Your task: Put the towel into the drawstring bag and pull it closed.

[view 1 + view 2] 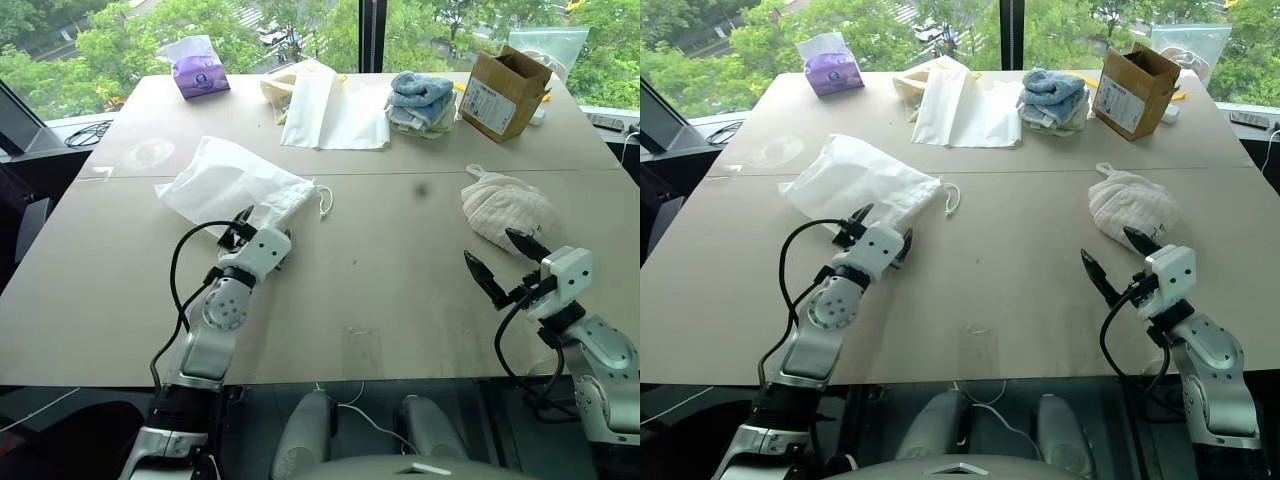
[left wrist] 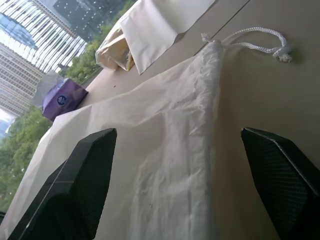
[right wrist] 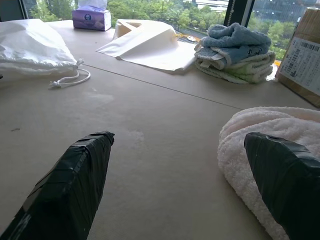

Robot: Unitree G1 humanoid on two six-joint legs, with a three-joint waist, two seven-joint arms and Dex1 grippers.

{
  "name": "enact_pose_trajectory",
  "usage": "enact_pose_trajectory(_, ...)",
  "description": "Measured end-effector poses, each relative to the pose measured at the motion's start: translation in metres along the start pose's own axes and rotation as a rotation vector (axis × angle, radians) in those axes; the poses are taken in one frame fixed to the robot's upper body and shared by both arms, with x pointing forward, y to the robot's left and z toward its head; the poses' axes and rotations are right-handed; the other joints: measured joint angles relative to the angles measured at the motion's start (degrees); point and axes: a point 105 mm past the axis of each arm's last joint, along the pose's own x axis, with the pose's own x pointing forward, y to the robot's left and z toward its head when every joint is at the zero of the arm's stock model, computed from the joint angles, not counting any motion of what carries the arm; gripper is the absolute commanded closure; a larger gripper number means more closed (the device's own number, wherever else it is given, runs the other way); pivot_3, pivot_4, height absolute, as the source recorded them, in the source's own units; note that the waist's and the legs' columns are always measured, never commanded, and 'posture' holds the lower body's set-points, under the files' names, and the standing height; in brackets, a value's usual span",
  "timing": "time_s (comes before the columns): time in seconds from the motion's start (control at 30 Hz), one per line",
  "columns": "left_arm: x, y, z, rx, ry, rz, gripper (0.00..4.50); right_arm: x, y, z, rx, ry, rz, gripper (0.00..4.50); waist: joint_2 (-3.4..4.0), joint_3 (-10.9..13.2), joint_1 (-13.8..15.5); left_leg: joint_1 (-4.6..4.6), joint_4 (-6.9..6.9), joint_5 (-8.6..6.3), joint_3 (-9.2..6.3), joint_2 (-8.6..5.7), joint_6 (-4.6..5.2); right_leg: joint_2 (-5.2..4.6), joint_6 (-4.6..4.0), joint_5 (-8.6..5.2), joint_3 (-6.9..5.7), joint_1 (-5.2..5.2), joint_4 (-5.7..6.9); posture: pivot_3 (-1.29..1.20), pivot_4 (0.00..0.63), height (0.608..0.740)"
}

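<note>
Soft daylight enters through the windows behind the flat beige tabletop (image 1: 380, 270), lighting it evenly with faint, short shadows. A pale sheen lies on its far left part. The head views stay sharp; in the wrist views the near black fingers (image 3: 70, 185) look slightly soft.

Bag (image 1: 232, 187) left; towel (image 1: 505, 207) right

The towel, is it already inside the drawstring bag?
No, the towel lies bunched on the bare table near the right gripper, well apart from the drawstring bag.
</note>
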Motion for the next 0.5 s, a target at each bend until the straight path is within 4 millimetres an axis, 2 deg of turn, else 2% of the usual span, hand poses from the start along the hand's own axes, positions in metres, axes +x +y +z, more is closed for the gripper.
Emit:
enact_pose_trajectory(0.1, -0.001, 0.001, 0.000, 0.013, -0.006, 0.016, 0.35, 0.000, 0.000, 0.000, -0.001, 0.001, 0.000, 0.00, 0.00, 0.0, 0.0, 0.00, 0.00, 0.00, 0.00, 0.00, 0.00, 0.00, 0.00, 0.00, 0.00, 0.00, 0.00, 0.00, 0.150, 0.740)
enact_pose_trajectory(0.2, -0.002, 0.008, 0.003, 0.038, -0.025, 0.054, 1.10, 0.000, 0.000, 0.000, -0.002, 0.001, 0.001, 0.00, 0.00, 0.0, 0.0, 0.00, 0.00, 0.00, 0.00, 0.00, 0.00, -0.01, 0.00, 0.00, 0.00, 0.00, 0.00, 0.00, 0.150, 0.740)
enact_pose_trajectory(0.43, -0.002, 0.013, -0.004, 0.074, -0.015, 0.077, 4.39, -0.001, 0.000, -0.001, -0.002, 0.005, 0.000, 0.00, 0.00, 0.0, 0.0, 0.00, 0.00, 0.00, 0.00, 0.00, 0.00, -0.01, 0.00, 0.00, 0.00, 0.00, 0.00, 0.00, 0.150, 0.740)
enact_pose_trajectory(0.5, -0.001, 0.013, -0.005, 0.075, -0.010, 0.078, 4.39, -0.002, 0.000, -0.001, -0.003, 0.005, -0.001, 0.00, 0.00, 0.0, 0.0, 0.00, 0.00, 0.00, 0.00, 0.00, 0.00, -0.01, 0.00, 0.00, 0.00, 0.00, 0.00, 0.00, 0.150, 0.740)
